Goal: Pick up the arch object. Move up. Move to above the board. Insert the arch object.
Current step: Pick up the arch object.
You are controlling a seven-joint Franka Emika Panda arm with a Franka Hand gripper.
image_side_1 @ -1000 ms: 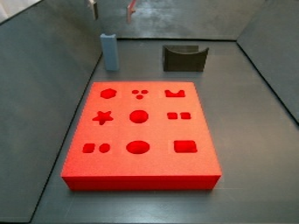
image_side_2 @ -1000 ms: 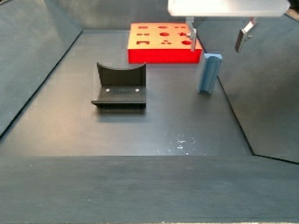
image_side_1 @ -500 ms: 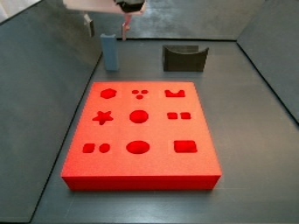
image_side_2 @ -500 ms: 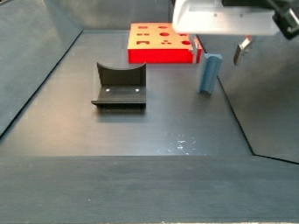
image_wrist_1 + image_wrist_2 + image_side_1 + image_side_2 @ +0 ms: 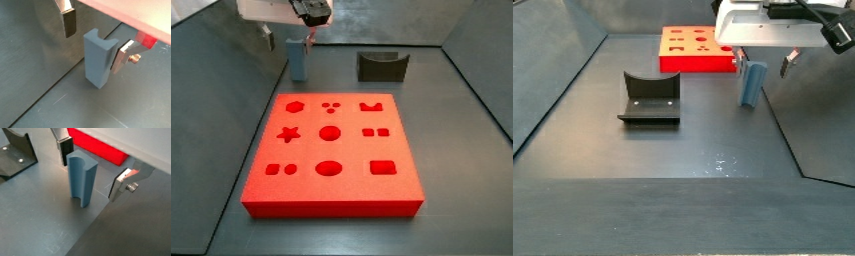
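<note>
Slim pale blue-grey arch block (image 5: 82, 182) with a notch in its top end stands upright on the dark grey worktop (image 5: 673, 145), near a side wall and just off a corner of the thick bright red rectangular board (image 5: 333, 152) with shaped recesses. Silver two-finger tool (image 5: 93, 32) hangs over the block, plates spread wide on either side, not touching it. Dark scooped fixture (image 5: 649, 98) sits well apart.
</note>
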